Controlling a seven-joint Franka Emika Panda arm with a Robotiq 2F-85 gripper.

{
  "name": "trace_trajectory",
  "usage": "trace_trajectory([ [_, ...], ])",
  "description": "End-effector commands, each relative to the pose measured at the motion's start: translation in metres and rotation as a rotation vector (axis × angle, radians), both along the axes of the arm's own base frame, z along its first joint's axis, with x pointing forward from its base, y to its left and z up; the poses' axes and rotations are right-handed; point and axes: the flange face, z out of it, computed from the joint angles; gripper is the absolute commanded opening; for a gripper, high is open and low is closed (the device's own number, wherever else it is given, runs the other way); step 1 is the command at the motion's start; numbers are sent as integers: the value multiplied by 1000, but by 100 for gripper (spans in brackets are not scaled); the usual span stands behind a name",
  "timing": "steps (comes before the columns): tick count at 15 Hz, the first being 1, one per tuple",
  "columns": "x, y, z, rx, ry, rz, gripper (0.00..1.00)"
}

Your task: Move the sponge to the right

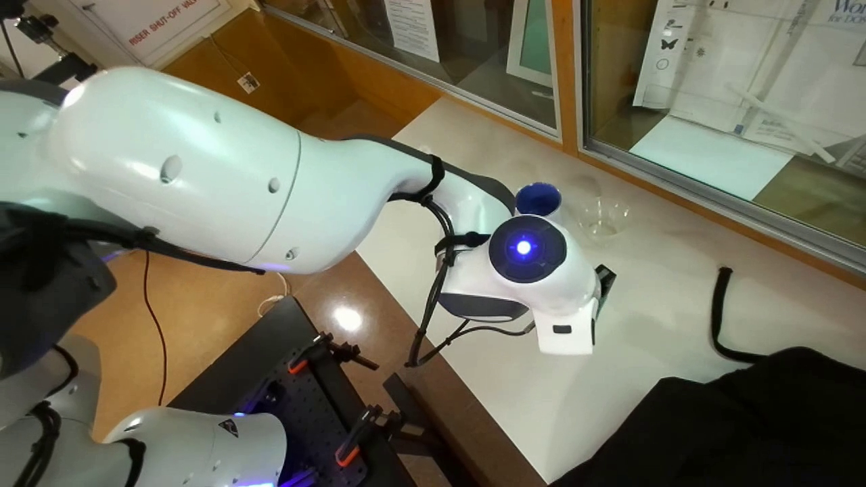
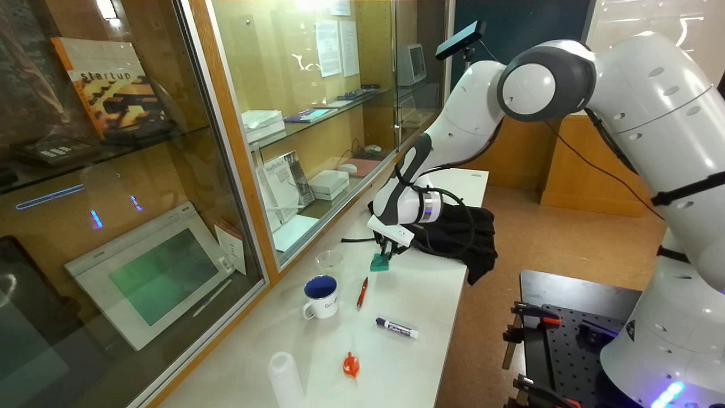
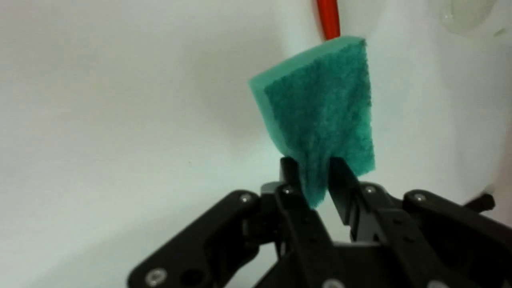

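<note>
The gripper (image 3: 314, 172) grasps the sponge (image 3: 320, 100): its two black fingers (image 3: 343, 186) press from opposite sides on the near part of the teal-green block, which narrows to a tip between them. The rest of the block spreads beyond the fingertips, with its darker, textured face turned to the wrist view and a paler edge along two sides. Whether the sponge touches the white table (image 2: 416, 294) beneath the gripper cannot be told. Past the fingertips and the sponge's far edge, a red pen (image 2: 362, 293) lies on the table; in the wrist view a length of it shows, ending at the sponge's outline. In both exterior views a clear bowl (image 2: 329, 259) stands near the gripper, on its side toward the glass cabinet (image 2: 235, 141), and a white mug (image 2: 327, 307) with a blue interior stands farther from the gripper than the bowl. Beyond the pen, well apart from the gripper, are a marker (image 2: 397, 328), then an orange piece (image 2: 351, 365) and a white cylinder (image 2: 285, 379). On the gripper's opposite side from these, and near it, lies a heap of black cloth (image 2: 484, 243). In an exterior view the white wrist housing (image 1: 575, 291) stands over the gripper and covers most of it.
</note>
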Motion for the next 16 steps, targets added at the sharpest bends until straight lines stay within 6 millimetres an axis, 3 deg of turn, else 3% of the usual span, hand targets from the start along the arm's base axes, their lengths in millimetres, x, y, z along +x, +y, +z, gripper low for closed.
trace_trajectory([
  [1, 14, 0, 0, -6, -15, -39, 59],
  [5, 15, -2, 0, -16, -16, -49, 90],
  [7, 6, 1, 6, -16, 3, -20, 100],
  [12, -31, -3, 9, -42, 99, 125, 100],
  [16, -50, -4, 15, -62, 118, 250, 100],
])
